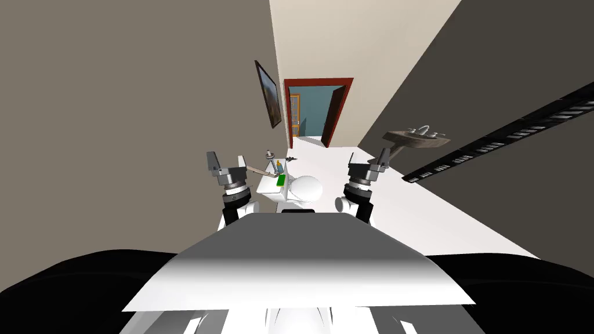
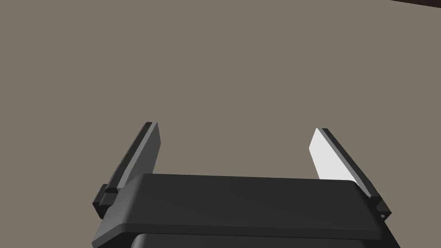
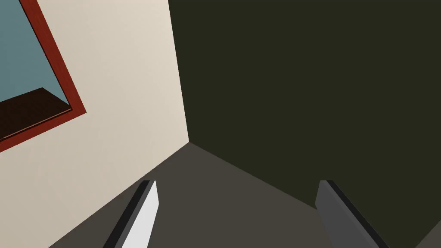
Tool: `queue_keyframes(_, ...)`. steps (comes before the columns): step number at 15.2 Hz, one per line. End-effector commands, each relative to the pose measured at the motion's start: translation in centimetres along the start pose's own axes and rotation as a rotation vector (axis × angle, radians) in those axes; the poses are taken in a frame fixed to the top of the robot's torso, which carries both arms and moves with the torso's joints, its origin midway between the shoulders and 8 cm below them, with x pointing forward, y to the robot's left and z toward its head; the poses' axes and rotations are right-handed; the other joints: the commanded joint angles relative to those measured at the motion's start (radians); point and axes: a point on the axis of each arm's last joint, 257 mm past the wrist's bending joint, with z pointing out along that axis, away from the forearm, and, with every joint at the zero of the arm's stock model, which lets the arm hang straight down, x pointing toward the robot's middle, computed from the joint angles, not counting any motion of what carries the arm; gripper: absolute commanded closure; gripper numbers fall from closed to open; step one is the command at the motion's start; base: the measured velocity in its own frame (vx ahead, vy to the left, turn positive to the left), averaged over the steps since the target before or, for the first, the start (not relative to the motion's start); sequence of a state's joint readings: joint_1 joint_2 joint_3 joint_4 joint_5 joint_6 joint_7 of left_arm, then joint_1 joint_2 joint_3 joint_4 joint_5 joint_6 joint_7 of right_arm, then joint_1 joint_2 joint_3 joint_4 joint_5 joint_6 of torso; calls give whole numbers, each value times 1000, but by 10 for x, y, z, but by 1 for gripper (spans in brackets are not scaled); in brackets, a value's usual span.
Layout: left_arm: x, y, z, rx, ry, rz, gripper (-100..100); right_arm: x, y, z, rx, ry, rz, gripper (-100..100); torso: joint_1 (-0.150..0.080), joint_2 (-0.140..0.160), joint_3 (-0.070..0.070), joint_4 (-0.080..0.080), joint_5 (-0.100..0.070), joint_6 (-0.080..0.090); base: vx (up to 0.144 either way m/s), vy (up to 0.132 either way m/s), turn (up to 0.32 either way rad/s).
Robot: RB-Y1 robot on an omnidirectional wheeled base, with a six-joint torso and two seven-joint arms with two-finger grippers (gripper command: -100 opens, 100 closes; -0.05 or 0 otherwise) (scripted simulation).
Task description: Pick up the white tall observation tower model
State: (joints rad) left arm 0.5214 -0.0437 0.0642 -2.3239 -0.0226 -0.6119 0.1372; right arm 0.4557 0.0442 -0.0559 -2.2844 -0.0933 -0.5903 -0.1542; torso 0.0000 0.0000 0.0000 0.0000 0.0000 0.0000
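Observation:
A small pale grey tower model with a round knob on top stands on the back of the white toilet tank, close to the left wall. My left gripper hovers open a little to the left of it and nearer to me, apart from it. The left wrist view has the left gripper with nothing between its fingers, facing a flat grey-brown wall. My right gripper is held up on the other side of the toilet, and the right gripper is open and holds nothing.
Beside the tower on the tank are a small orange and blue bottle, a green block and a tan stick. The toilet lid is down. A wall sink hangs at the right. A red-framed open doorway lies ahead.

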Motion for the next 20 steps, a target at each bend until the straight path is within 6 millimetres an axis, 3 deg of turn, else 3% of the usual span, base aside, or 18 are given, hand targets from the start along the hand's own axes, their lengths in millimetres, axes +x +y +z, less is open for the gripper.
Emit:
queue_keyframes(1,0,2,-1,-11,32,-8,-100,0,0,0,0,0,0,0,0,0,0,0,0,0,47,-13,65)
queue_keyframes(5,-5,8,-3,-38,59,-37,-100,0,0,0,0,0,0,0,-3,-6,-3,-1,-1,0,92,-43,94)
queue_keyframes(10,-26,21,-10,-94,47,-103,-100,0,0,0,0,0,0,0,-5,-14,-8,-3,-1,0,175,-79,145)
queue_keyframes(12,-34,25,-12,-110,30,-131,-100,0,0,0,0,0,0,0,-2,-5,-4,-2,-1,0,-24,-25,70)
queue_keyframes(20,-34,25,-12,-110,29,-133,-100,0,0,0,0,0,0,0,1,0,0,0,0,0,-2,-4,12)
